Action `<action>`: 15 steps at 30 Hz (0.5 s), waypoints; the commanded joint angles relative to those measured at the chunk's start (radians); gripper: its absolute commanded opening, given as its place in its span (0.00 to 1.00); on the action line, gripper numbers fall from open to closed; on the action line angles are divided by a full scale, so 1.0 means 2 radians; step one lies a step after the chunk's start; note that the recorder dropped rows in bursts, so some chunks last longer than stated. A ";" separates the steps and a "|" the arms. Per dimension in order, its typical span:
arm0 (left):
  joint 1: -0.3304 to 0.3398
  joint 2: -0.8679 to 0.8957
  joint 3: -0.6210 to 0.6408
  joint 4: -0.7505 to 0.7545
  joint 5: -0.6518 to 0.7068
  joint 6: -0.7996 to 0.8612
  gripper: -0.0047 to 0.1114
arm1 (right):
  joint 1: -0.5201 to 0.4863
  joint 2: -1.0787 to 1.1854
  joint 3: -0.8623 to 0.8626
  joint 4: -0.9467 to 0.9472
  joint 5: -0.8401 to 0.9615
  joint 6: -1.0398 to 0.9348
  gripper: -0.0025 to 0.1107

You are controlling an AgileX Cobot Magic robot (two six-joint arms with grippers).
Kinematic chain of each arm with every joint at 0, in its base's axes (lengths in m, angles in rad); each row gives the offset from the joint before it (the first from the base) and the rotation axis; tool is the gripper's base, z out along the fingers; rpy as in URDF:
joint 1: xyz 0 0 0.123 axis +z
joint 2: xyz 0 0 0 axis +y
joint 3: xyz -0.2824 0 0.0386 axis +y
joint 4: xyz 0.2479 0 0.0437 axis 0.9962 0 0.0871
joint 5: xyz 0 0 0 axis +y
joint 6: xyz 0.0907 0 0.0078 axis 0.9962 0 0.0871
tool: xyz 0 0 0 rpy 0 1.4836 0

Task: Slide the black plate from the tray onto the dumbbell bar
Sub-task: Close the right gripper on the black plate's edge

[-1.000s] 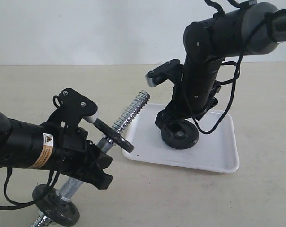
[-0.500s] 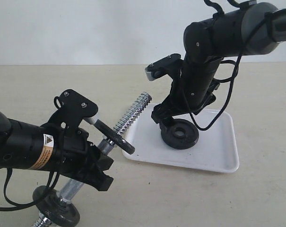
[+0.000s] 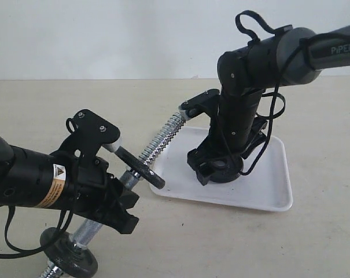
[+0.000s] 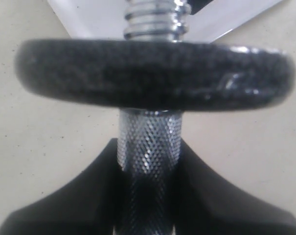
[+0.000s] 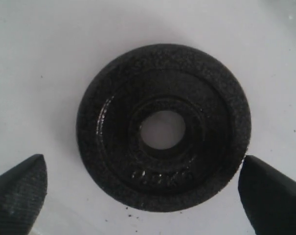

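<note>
A black plate (image 3: 231, 169) (image 5: 113, 127) lies flat in the white tray (image 3: 267, 185) (image 5: 40, 49). My right gripper (image 3: 215, 171) (image 5: 145, 191) is down over it, open, with one fingertip (image 5: 18, 188) on each side of the disc and neither touching it. In the exterior view it hides much of the plate. My left gripper (image 3: 124, 204) (image 4: 149, 196) is shut on the knurled middle of the dumbbell bar (image 3: 160, 139) (image 4: 149, 142). The bar slants up toward the tray's left rim. A black disc (image 3: 141, 168) (image 4: 152, 73) sits on the bar just above the grip.
Another black disc (image 3: 70, 259) sits at the bar's low end near the front of the beige table (image 3: 313, 243). The bar's threaded tip (image 3: 176, 120) hangs over the tray's left corner, close to my right arm's wrist (image 3: 201, 101).
My right gripper has come down over the plate in the tray, turned, and opened wider. The left gripper and the bar have stayed still.
</note>
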 commanded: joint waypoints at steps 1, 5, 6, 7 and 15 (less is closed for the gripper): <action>0.001 -0.025 -0.014 -0.017 0.003 -0.011 0.08 | 0.001 0.004 -0.003 -0.007 0.002 -0.001 0.86; 0.001 -0.025 -0.014 -0.017 0.004 -0.011 0.08 | 0.001 0.005 -0.003 -0.015 -0.003 -0.001 0.86; 0.001 -0.025 -0.014 -0.017 0.004 -0.011 0.08 | 0.001 0.005 -0.003 -0.015 -0.005 -0.001 0.86; 0.001 -0.025 -0.014 -0.017 0.004 -0.011 0.08 | 0.001 0.005 -0.003 -0.015 -0.008 -0.001 0.86; 0.001 -0.025 -0.014 -0.017 0.003 -0.011 0.08 | 0.001 0.005 -0.003 -0.015 -0.030 0.003 0.86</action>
